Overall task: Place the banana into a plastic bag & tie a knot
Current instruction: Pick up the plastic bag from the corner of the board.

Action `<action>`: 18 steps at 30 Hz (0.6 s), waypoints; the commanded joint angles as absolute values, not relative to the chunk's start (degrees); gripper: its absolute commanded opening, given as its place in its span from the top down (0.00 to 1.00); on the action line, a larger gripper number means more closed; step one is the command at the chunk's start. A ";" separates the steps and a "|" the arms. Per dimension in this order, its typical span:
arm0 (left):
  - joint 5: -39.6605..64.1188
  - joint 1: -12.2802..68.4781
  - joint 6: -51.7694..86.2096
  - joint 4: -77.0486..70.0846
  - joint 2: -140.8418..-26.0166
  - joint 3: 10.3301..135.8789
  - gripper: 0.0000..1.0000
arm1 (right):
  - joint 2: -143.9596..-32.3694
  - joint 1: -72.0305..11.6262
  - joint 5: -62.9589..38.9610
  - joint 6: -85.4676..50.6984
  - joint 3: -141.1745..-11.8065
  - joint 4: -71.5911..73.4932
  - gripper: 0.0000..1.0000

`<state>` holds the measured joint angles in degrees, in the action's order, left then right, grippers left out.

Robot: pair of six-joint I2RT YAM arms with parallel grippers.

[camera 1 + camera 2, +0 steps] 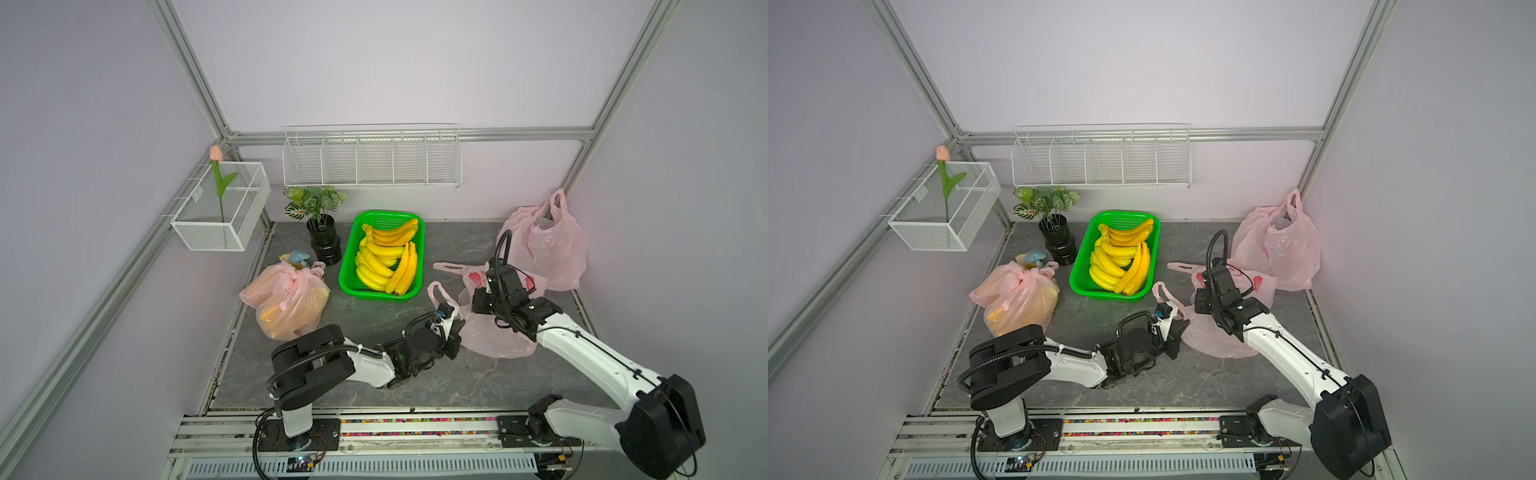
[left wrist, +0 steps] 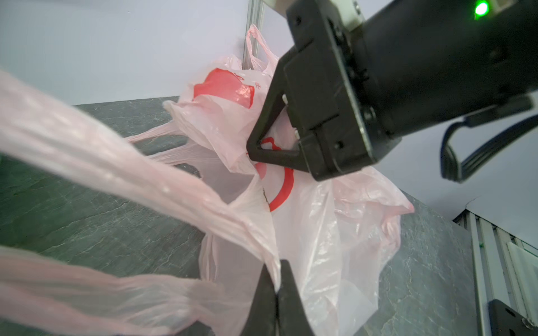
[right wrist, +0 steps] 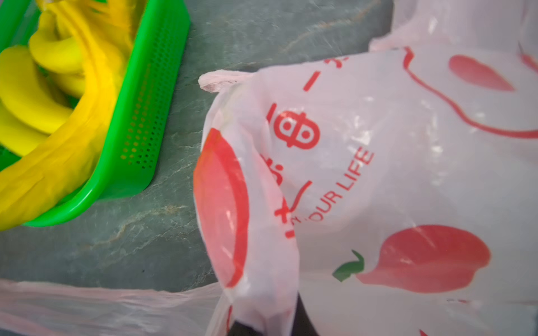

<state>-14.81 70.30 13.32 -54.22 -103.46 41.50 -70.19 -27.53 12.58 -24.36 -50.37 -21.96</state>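
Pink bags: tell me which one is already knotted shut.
The bulging bag beside the black vase: knotted top, yellow showing through. The flat bag and the corner bag are unknotted.

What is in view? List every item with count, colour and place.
bananas: many, yellow, in the basket
basket: one, green, back of table, centre
printed bag: one, pink with red print, lying right of basket
tied bag: one, pink, yellow contents, table's left side
upright bag: one, pink, far right corner
plant: one, green in black pot, left of basket
mushroom figure: one, blue, behind tied bag
wire rack: one, white, back wall
wire bin: one, white, left wall, holds pink tulip
table: one, dark grey
left arm: white and black, jaws shut on printed bag
right arm: white and black, jaws shut on printed bag
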 commanded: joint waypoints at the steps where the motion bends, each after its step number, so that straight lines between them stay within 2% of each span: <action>1: -15.16 70.75 14.78 -55.55 -102.37 40.43 0.98 | -74.40 -26.94 7.63 -12.97 -57.14 -16.84 0.93; 4: -15.70 70.76 15.48 -54.23 -100.53 39.75 0.83 | -77.30 -26.86 7.65 -7.67 -60.07 -19.72 0.93; 6: -17.37 70.75 16.83 -53.36 -97.44 37.56 0.64 | -76.30 -26.77 9.36 -4.26 -58.26 -19.16 0.93; 8: -17.72 70.66 17.18 -52.30 -93.22 35.12 0.52 | -73.96 -26.62 10.37 -1.62 -55.13 -17.27 0.94; 11: -17.08 70.49 16.42 -43.42 -86.16 34.40 0.46 | -70.00 -26.59 9.13 0.50 -51.66 -14.87 0.93; 14: -21.55 69.81 17.43 -32.28 -76.81 33.98 0.41 | -67.39 -26.54 7.40 1.18 -49.03 -12.83 0.93; 18: -23.21 65.06 16.69 -22.25 -62.42 32.84 0.34 | -66.47 -26.54 8.96 0.92 -47.89 -12.62 0.94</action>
<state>-19.73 68.27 16.08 -33.17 -69.47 33.43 -67.37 -26.81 8.75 -1.21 -49.36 -15.25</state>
